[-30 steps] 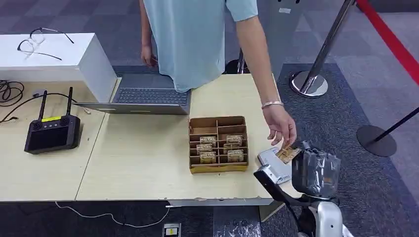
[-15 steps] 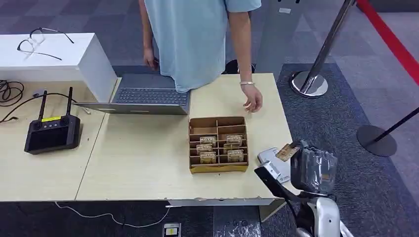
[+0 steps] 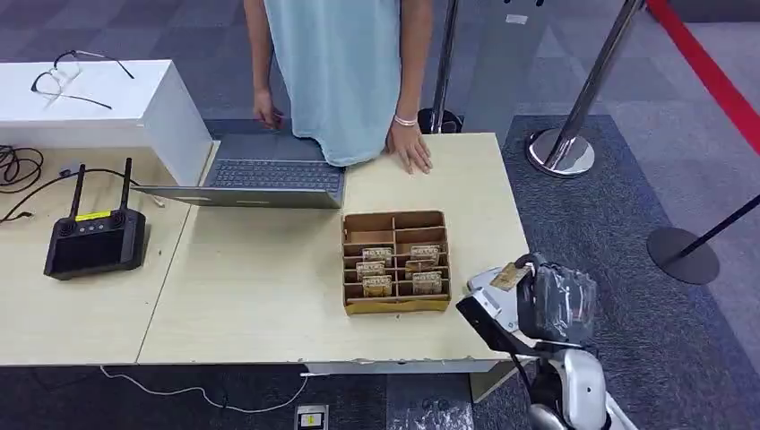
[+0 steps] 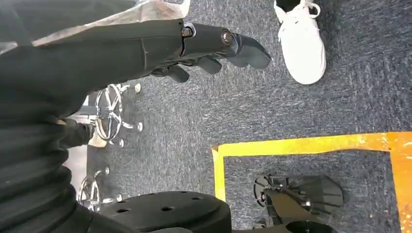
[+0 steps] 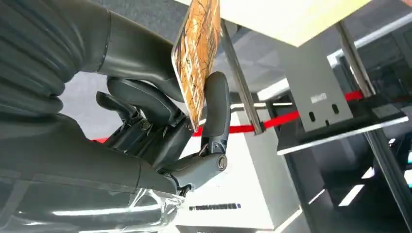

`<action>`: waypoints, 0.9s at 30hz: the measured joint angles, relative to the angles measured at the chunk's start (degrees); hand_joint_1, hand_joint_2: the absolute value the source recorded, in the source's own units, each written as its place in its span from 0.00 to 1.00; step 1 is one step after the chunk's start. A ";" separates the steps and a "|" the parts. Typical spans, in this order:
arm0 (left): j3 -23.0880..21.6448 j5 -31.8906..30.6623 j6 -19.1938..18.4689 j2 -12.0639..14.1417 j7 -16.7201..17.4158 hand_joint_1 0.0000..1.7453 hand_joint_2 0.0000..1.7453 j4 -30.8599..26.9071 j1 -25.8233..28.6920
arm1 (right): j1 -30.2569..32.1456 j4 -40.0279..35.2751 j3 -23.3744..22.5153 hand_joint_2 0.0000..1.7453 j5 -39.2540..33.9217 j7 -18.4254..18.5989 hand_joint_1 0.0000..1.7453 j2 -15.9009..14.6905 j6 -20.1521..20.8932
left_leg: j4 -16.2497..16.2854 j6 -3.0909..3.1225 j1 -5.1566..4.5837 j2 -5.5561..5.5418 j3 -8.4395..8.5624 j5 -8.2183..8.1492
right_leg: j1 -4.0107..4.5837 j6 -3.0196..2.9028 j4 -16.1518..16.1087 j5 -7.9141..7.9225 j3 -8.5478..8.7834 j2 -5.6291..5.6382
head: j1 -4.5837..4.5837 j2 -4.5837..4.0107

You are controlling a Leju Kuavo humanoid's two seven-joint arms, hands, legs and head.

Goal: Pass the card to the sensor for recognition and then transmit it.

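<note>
Your right hand pinches the card between thumb and finger, at 4 o'clock from the box, holding it just above the sensor at the desk edge. Your left hand hangs over the carpet, fingers loosely spread, holding nothing. A person's hand rests on the desk at 12 o'clock.
</note>
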 joint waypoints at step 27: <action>-0.11 -0.37 0.00 0.00 -0.50 0.00 1.00 0.00 -0.09 | -2.48 10.25 4.09 1.00 -2.93 -2.73 1.00 3.85 -0.94 | 0.00 -0.01 0.01 -0.01 -0.01 0.01 | 0.00 0.00 0.01 0.00 0.00 0.00 | 0.02 0.00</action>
